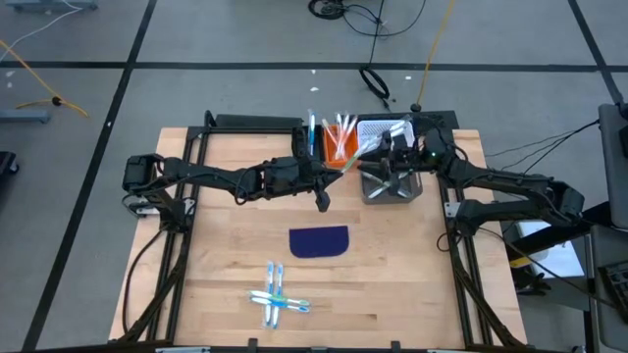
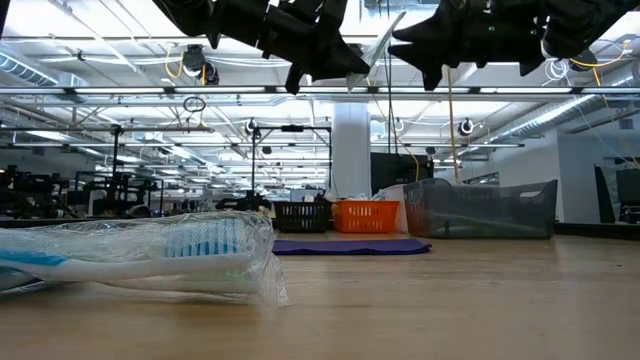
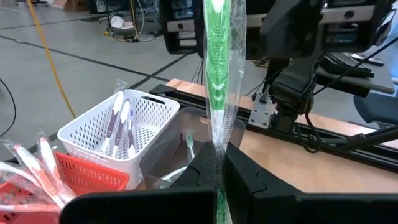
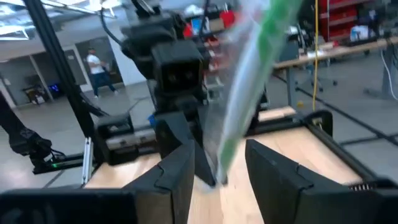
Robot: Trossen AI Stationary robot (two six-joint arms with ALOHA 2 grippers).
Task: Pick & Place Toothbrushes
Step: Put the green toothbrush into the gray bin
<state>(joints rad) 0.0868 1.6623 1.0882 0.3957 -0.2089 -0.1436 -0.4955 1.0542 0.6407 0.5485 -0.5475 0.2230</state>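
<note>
Nearest the front edge of the counter (image 1: 235,284), a few wrapped blue toothbrushes (image 1: 276,297) lie flat and crossed over one another, waiting their turn. Beyond them sits the dark blue mat (image 1: 319,241), bare.

Farther back, above the bins, my left jaws (image 3: 219,177) are clamped narrow on the green toothbrush (image 3: 217,68) in its clear wrapper. I grip it at its lower end, so its long axis runs at a slant away from my fingers, the free end raised. My right jaws (image 4: 219,171) stand spread, one finger on either side of the same brush without visibly pressing it; I judge this to be a handover, right taking over from left.

At the far edge stand the bins: an orange bin (image 1: 339,142) with several brushes sticking up, a white bin (image 3: 121,127) holding a few upright, and a grey bin (image 1: 392,181) under my right arm.
</note>
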